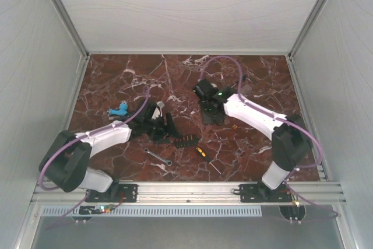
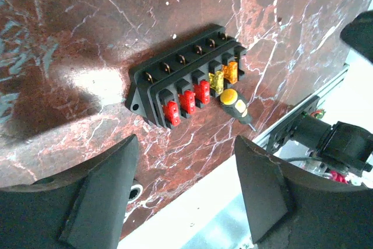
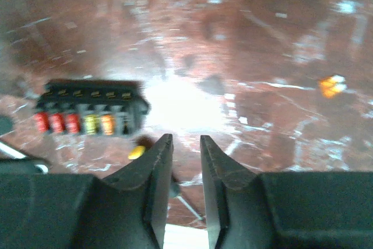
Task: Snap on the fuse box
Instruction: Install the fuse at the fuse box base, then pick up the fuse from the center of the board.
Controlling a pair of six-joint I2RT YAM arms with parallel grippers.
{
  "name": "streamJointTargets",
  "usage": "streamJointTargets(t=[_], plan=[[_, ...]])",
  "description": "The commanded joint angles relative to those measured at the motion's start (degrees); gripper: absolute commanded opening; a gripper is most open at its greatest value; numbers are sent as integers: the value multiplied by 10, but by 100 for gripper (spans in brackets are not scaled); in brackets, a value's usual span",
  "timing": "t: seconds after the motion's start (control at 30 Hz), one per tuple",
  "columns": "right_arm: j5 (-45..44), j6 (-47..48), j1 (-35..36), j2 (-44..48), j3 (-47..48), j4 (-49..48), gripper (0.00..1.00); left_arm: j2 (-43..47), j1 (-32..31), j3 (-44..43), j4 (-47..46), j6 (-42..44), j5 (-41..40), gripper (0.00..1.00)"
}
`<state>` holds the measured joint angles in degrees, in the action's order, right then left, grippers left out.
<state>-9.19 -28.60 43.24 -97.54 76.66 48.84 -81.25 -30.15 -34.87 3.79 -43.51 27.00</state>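
Five small fuses, three red, one yellow and one orange, stand in a row along one long side of the fuse box, a black rectangular block lying flat on the red marble table. In the top view the block sits near the middle of the table, towards the near edge and between the two arms.

Just beside its orange-fuse end lies a yellow-and-black screwdriver, the butt of the handle pointing at the block; whether the two touch cannot be told. A silver wrench lies on the table to the left of the screwdriver, apart from the block. Farther left and back, a small blue object rests beside the left arm.

The left gripper hovers close to the fuse side of the block with its fingers spread wide and nothing between them. The right gripper hangs over the table farther back and to the right; its fingers stand a narrow gap apart with the table and the screwdriver's shaft showing through. In its blurred view the block lies to the left, clear of the fingertips.
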Motion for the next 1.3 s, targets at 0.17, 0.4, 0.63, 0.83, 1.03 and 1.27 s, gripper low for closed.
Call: streamJointTargets(t=[0.17, 0.4, 0.63, 0.83, 1.03, 1.27], plan=[[-48, -36, -151, 108, -145, -66, 39, 116, 29, -67, 98, 84, -136, 82], [-68, -53, -186, 96, -198, -133, 44, 163, 83, -90, 129, 140, -186, 99], [-104, -87, -188, 48, -203, -160, 45, 161, 90, -95, 136, 144, -207, 100], [-124, -112, -195, 28, -205, -168, 44, 160, 91, -86, 123, 137, -202, 100], [-111, -132, -198, 3, -201, -155, 40, 161, 91, -80, 118, 133, -198, 100], [-95, -153, -199, -10, -216, -146, 32, 157, 91, -72, 103, 127, -183, 100]])
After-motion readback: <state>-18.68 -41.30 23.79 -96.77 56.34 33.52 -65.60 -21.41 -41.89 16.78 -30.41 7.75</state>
